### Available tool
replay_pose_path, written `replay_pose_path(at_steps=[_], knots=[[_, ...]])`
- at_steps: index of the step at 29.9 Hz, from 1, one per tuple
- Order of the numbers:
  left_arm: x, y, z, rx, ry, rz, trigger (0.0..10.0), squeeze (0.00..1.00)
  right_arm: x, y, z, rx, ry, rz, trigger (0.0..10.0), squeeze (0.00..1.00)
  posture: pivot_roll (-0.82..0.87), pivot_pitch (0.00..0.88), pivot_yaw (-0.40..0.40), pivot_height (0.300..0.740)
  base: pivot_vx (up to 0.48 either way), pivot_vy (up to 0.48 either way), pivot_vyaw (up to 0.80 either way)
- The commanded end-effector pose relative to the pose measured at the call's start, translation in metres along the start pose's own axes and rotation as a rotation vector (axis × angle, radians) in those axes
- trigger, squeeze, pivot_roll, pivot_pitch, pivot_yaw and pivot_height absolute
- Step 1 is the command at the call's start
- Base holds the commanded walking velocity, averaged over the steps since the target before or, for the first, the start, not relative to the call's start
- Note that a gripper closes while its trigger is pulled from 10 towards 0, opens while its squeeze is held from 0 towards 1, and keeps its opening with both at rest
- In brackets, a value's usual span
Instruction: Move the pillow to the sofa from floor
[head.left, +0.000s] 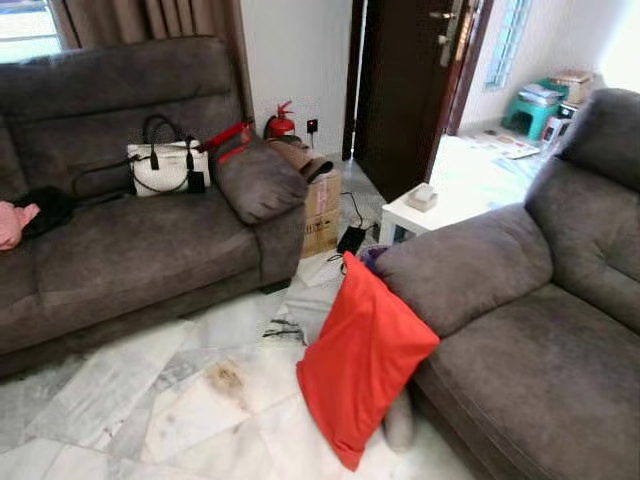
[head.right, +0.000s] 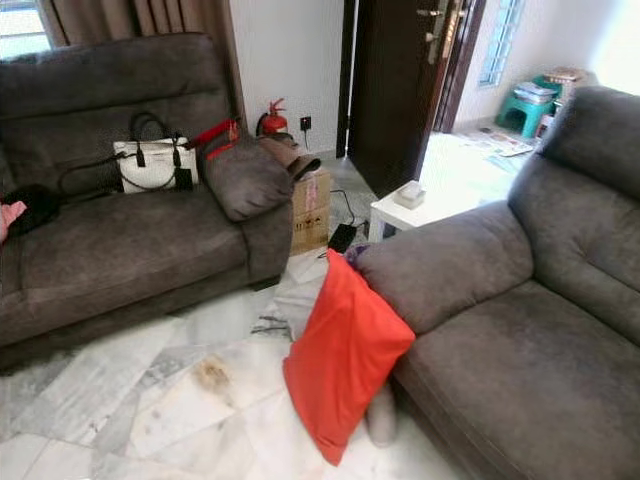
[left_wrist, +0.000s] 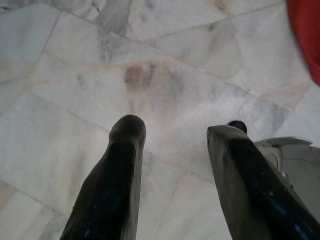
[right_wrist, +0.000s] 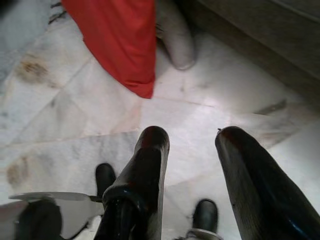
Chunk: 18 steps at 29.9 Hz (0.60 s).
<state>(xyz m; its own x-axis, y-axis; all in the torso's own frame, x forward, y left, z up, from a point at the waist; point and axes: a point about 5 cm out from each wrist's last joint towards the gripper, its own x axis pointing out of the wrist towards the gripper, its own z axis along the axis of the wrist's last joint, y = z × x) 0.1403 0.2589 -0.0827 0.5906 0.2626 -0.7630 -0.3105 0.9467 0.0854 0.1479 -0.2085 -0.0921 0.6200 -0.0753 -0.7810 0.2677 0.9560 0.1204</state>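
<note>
Left gripper (left_wrist: 175, 132) and right gripper (right_wrist: 192, 137): each hangs over the pale marble floor (head.left: 150, 400) with its two black fingers spread apart and nothing between them. A brown stain (left_wrist: 139, 76) on the tiles lies just beyond the left gripper's fingertips. The lower corner of the red pillow (right_wrist: 117, 40) lies just beyond the right gripper, beside a rounded grey sofa foot (right_wrist: 175, 37).

Red pillow, head views: it stands on one corner on the floor, tilted and leaning against the front of the armrest of the right-hand grey sofa (head.left: 540, 370). The pillow is not on any seat.

Behind the pillow, between the two sofas: some black cables and a black adapter (head.left: 351, 239) on the floor, a cardboard box (head.left: 322, 212), and a small white table (head.left: 450, 205) carrying a small box (head.left: 422, 196).

Left-hand grey sofa (head.left: 110, 250): on its seat rest a white handbag with black straps (head.left: 165, 165), a dark bundle (head.left: 45, 208) and a pink cloth (head.left: 14, 222) at the view's edge.

Far wall: a red fire extinguisher (head.left: 282, 122) stands beside a dark door (head.left: 400, 80); a green stool (head.left: 532, 110) sits in the bright area beyond.
</note>
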Motion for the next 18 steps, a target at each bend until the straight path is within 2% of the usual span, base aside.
replay_pose_path(at_steps=[1, 11, 18], knots=[[0.0007, -0.0002, 0.0019, -0.003, -0.001, 0.003, 10.0, 0.0, -0.0002, -0.0026, -0.0005, 0.014, 0.008, -0.014, 10.0, 0.0, 0.18, 0.0, 0.047, 0.74, 0.262, 0.0, 0.0], [0.0006, -0.0001, 0.0017, -0.006, -0.004, 0.008, 10.0, 0.0, -0.0014, -0.0089, -0.0028, 0.013, 0.033, -0.033, 10.0, 0.0, 0.19, 0.0, 0.041, 0.74, 0.28, 0.0, 0.0], [0.0005, 0.0, 0.002, -0.008, -0.007, 0.009, 10.0, 0.0, -0.0024, -0.0096, -0.0055, -0.023, 0.049, -0.018, 10.0, 0.0, 0.19, 0.0, 0.038, 0.74, 0.317, 0.0, 0.0]])
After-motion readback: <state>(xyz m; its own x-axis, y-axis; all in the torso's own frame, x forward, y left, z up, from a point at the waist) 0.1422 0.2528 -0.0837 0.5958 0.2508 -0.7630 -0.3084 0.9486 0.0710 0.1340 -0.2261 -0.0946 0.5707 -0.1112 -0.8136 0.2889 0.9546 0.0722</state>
